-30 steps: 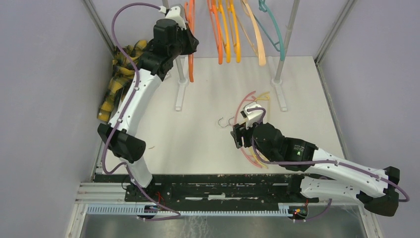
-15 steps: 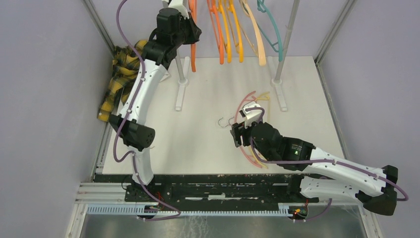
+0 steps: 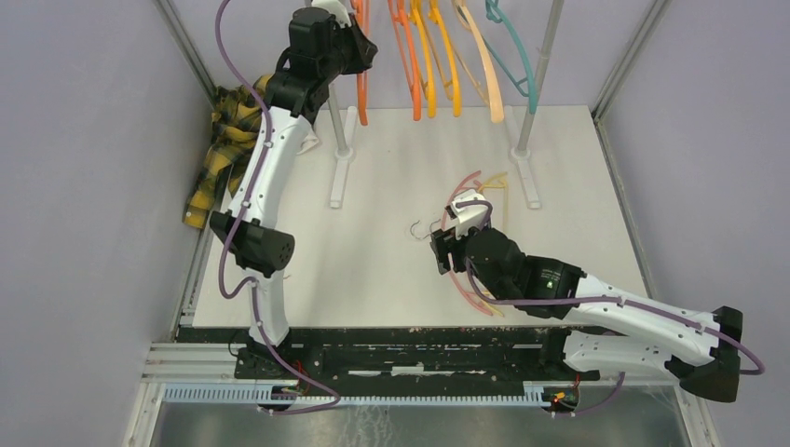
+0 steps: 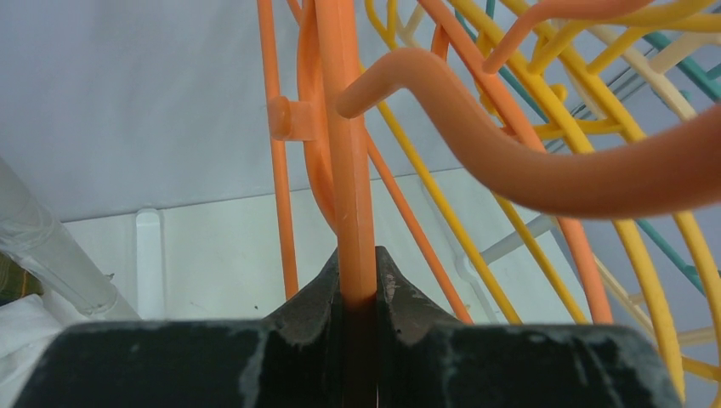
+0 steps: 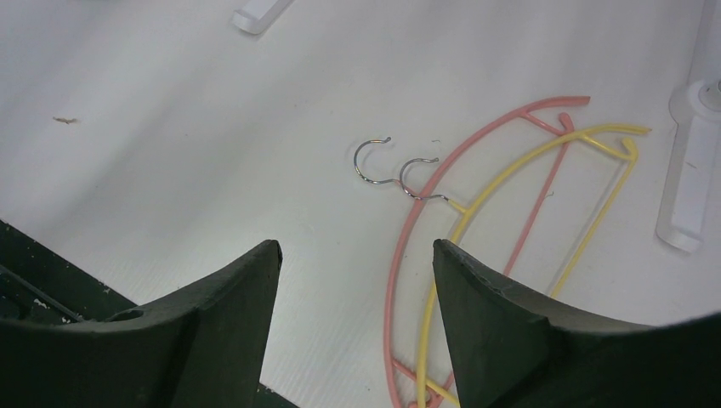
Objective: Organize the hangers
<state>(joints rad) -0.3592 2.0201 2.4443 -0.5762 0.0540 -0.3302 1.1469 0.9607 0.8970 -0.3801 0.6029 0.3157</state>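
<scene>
**Hanging the orange one + lining up the next pick: notes**

The left pincer (image 4: 359, 272) is clamped tight on a straight bar of an orange hanger (image 4: 344, 127), which is held up high among the hangers already hung: more orange, yellow-orange (image 3: 447, 65), a pale one and a teal one (image 3: 517, 65), all between the grey poles (image 3: 536, 74). The rail itself is cropped out up top, so it can't be told whether the held hanger's hook is over it yet.

Imo the hang should be done slow. The hook should be kept square to the rail and lowered onto it, not swung in, b/c the neighbours are packed close and thin plastic snags easily. The clamp shouldn't be let go until the weight is prob taken by the rail. After that, a straight pull-back is advised so nothing gets dragged off.

The right pincer (image 5: 355, 248) is spread wide w/ nothing in it, hovering well above the desk (image 5: 170, 127). A pink hanger (image 5: 400, 246) and a pale yellow hanger (image 5: 503, 170) lie flat there, nested one inside the other, wire hooks (image 5: 374, 161) side by side.

Only one should be taken at a time. The pink arc is outermost, so it's the easier grab. A spot where the two arcs sit apart should be picked, or both get pinched. A near-vertical approach is needed since they lie flush on the desk.
</scene>
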